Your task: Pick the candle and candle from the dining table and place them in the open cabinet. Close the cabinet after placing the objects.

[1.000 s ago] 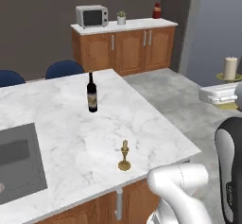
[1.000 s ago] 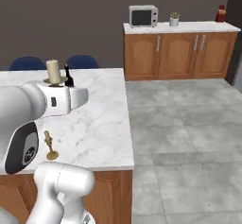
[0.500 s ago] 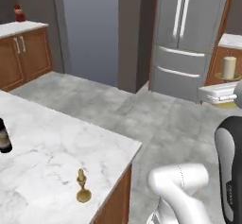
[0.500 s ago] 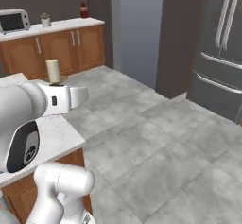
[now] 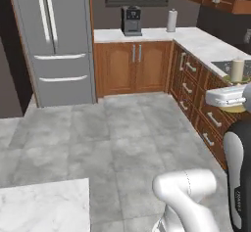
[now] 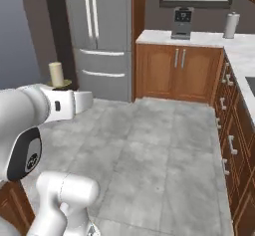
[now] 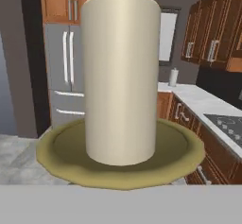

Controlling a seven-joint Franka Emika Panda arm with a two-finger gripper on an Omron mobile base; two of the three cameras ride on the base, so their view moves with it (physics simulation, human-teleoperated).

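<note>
My tool point(image 5: 230, 98) carries the short cream candle point(image 7: 120, 76) upright on its brass holder point(image 7: 120, 154), apparently clamped beneath, above the kitchen floor point(image 5: 122, 143), with no open cabinet in view ahead

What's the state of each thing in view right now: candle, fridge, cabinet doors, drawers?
Thick cream candle: upright on its brass dish, carried at the arm's tool, off the table.
Fridge: doors shut.
Base cabinet under the coffee machine: both doors shut.
Side drawers: all shut.
Paper towel roll: upright on the counter.
Tool: fingers hidden, grip state unclear.
</note>
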